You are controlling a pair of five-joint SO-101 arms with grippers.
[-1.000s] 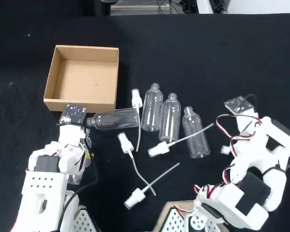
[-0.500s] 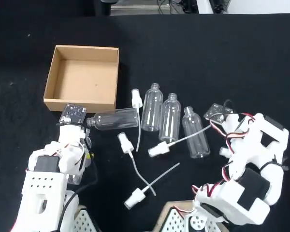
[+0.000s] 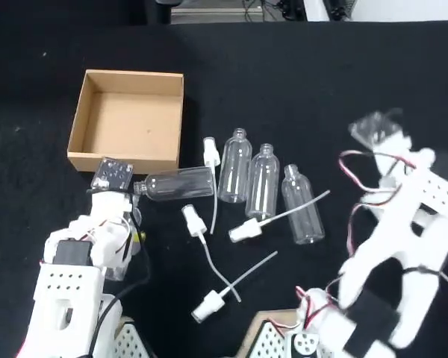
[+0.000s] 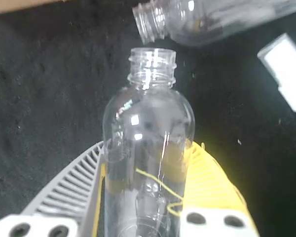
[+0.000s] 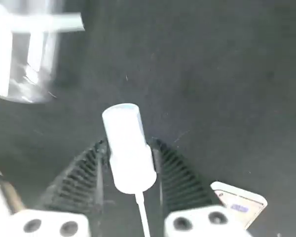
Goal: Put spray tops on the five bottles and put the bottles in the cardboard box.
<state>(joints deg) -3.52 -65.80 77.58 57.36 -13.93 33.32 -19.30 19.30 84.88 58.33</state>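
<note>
Brown cardboard box (image 3: pixel 124 162) sits near the far left corner of the black table (image 3: pixel 321 89), high view; four clear plastic bottles (image 3: pixel 263 181) lie mid-table. Left wrist view: left gripper (image 4: pixel 146 155) pinches a fifth bottle (image 4: pixel 148 116). Right wrist view: right gripper (image 5: pixel 130 154) clamps a white spray top (image 5: pixel 124 131).

Tablecloth (image 3: pixel 299 82) black, plain. Cardboard box (image 3: pixel 157 162) tan. All bottles (image 3: pixel 263 183) clear; spray tops (image 3: pixel 243 231) white. Left gripper (image 4: pixel 148 148) yellow and grey, ribbed. Right gripper (image 5: pixel 129 144) black, ribbed. Arms (image 3: pixel 67 291) white.
</note>
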